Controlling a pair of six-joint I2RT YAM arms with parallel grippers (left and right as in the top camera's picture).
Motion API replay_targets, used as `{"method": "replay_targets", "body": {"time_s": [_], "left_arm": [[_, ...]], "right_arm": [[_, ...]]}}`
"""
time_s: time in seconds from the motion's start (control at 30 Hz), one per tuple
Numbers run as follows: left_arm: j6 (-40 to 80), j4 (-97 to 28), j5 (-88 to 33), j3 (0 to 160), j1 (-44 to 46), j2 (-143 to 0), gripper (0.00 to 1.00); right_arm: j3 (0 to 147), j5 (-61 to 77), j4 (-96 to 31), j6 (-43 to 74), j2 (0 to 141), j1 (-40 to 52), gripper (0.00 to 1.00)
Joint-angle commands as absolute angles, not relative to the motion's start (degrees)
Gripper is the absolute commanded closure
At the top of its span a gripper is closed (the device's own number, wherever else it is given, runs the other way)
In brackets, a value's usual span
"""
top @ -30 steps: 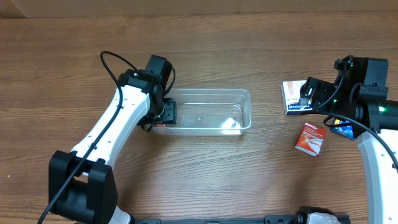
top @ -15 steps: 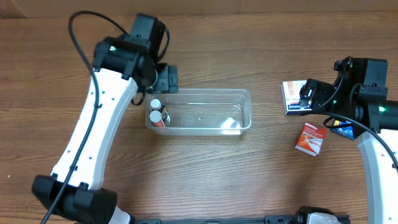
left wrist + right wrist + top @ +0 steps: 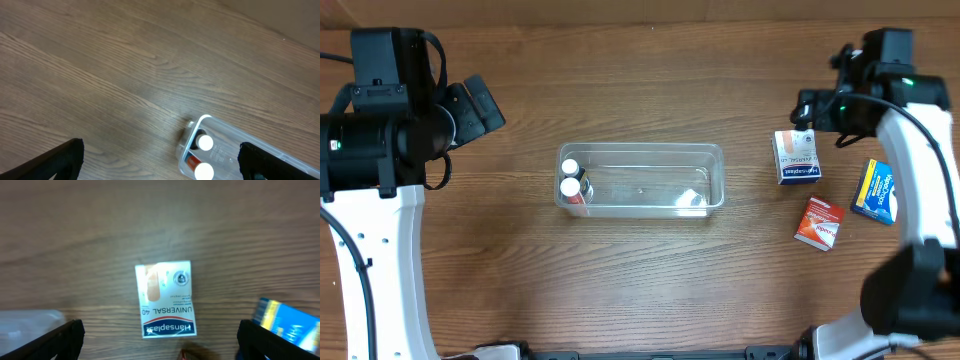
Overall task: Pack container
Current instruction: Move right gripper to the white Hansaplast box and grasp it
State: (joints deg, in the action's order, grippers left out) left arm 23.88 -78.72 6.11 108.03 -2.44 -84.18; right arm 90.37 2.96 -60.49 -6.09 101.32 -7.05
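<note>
The clear plastic container [image 3: 642, 181] lies mid-table. Two white-capped bottles [image 3: 570, 177] stand at its left end; they also show in the left wrist view [image 3: 204, 143] inside the container's corner [image 3: 186, 131]. My left gripper [image 3: 480, 104] is open and empty, raised over bare wood up and left of the container [image 3: 160, 167]. My right gripper [image 3: 816, 108] is open and empty above a white Hansaplast box [image 3: 797, 157], which lies flat between the fingers in the right wrist view [image 3: 165, 300].
A red box [image 3: 819, 222] and a blue and yellow box [image 3: 877, 190] lie right of the container, near the white box. The blue box shows in the right wrist view [image 3: 286, 320]. A glare of light shows at the container's right end.
My left arm has lifted off the container's left end and swung up and left, leaving the two bottles inside. My right gripper has moved further back, above the white box.
</note>
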Motion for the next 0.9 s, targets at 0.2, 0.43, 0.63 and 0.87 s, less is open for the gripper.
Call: {"method": "replay_targets", "body": {"time_s": [0.2,0.43,0.63,0.87], "left_arm": [[23.7,-78.8,4.4,107.8,-2.8,-86.9,0.0],[23.2,-78.6,4.4,107.8,-2.8,-87.1,0.0],[22.7,-78.6,4.4,107.8,-2.8,-87.1,0.0],[22.7,-78.7,4.4,107.8,-2.8,-87.1,0.0]], "right_arm": [[90.8,6.5,-59.6,-9.5,114.7,-7.0,0.0],[90.4,5.7,-59.5,-9.0,120.4,-6.5,0.0],[90.0,5.6,-59.3,-7.5,120.6,-6.5,0.07],[90.0,5.6,-60.0,-7.5,120.6,-6.5,0.28]]}}
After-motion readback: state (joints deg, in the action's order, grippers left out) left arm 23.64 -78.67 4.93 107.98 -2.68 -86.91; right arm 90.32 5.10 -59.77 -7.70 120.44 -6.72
